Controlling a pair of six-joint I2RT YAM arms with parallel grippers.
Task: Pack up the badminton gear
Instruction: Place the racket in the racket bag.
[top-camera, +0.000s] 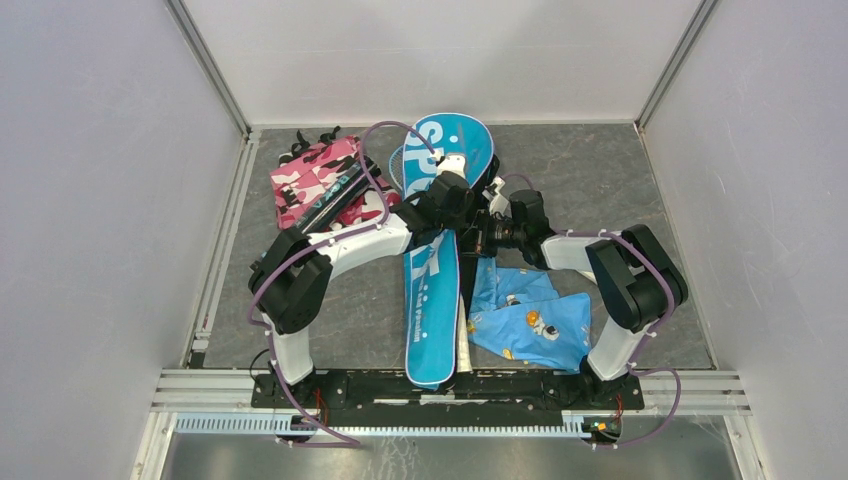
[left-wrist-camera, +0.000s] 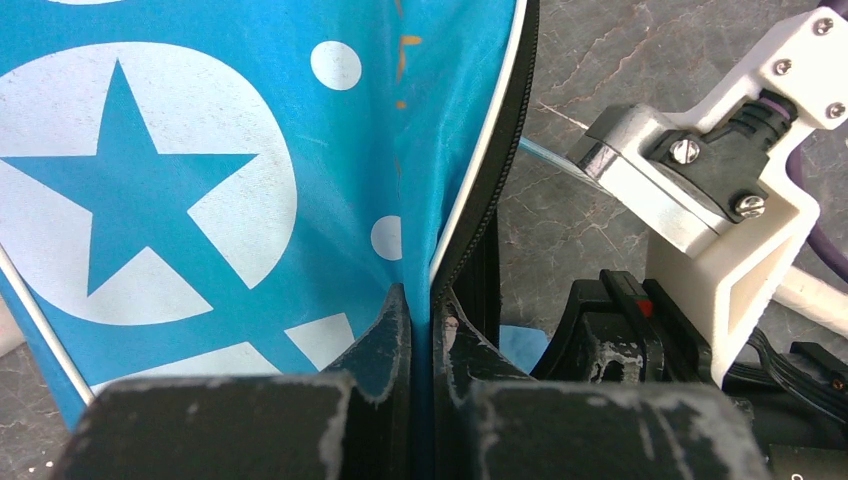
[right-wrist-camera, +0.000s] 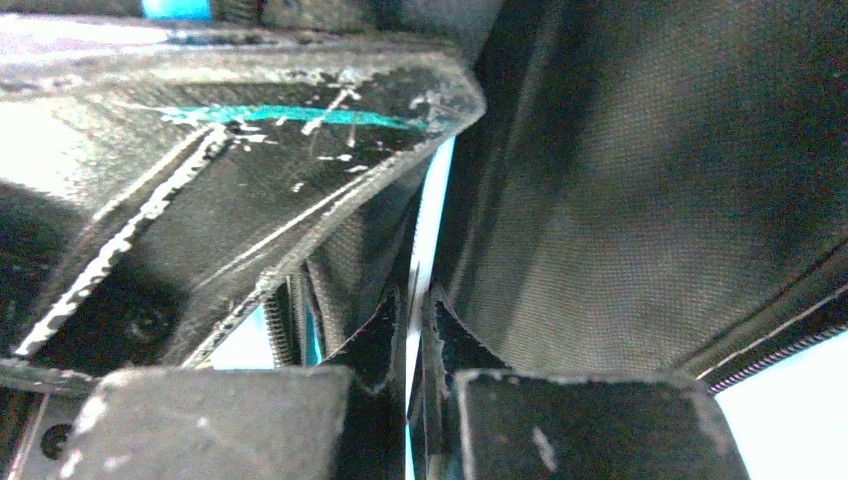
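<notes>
Fabric, smooth bright blue printed with a blue star in a white circle and white dots, makes up the racquet-shaped "SPORT" cover (top-camera: 432, 310), which lies lengthwise on the grey marbled table (top-camera: 620, 180) with a black zip along its edge (contents hidden). The left gripper (left-wrist-camera: 420, 310) is pinched on the cover's blue edge. The right gripper (right-wrist-camera: 418, 310) is clamped on its black mesh lining. A pink camouflage bag (top-camera: 315, 180) and a cartoon-print cloth (top-camera: 530, 320) flank it.

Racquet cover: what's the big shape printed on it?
A blue star in a white circle on the blue racquet cover, clearest in the left wrist view.
</notes>
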